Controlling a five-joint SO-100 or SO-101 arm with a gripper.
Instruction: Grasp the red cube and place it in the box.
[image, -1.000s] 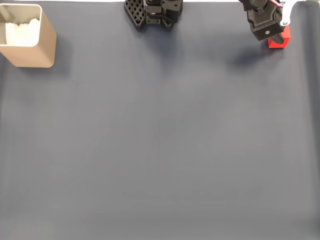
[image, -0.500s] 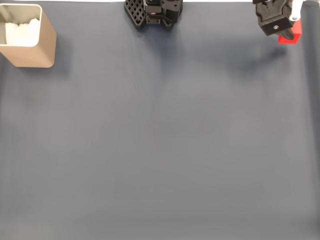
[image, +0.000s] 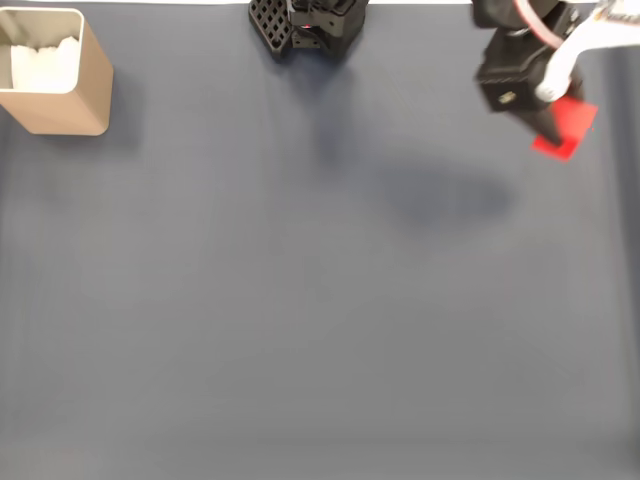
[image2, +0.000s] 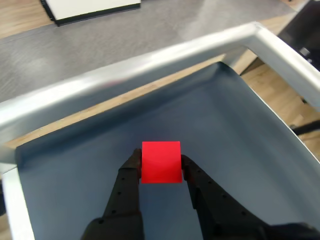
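While the arm reaches to the far right of the mat, these details show:

Gripper: the gripper (image2: 161, 162) enters the wrist view from the bottom edge, its two black fingers (image2: 131, 172) pressed against opposite sides of the red cube (image2: 161, 161); in the fixed view the gripper (image: 552, 120) sits at the far right, black with a white part.

Jaws: pinching the cube, one finger on its left face and one on its right.

Red cube: held between the fingertips, clear of the mat in the wrist view; in the fixed view the red cube (image: 562, 128) pokes out below and right of the black gripper body, blurred.

Box: the box (image: 62, 88), tan with white padding inside, stands at the far left corner in the fixed view, well apart from the cube.

Mat: a dark grey-blue mat (image: 300, 300) covers the table; a soft shadow lies on it left of and nearer than the gripper.

Frame: a silver metal rail (image2: 150, 65) borders the mat's edge in the wrist view, with wooden floor beyond.

Arm base: a black base (image: 305, 25) sits at the far edge, middle.
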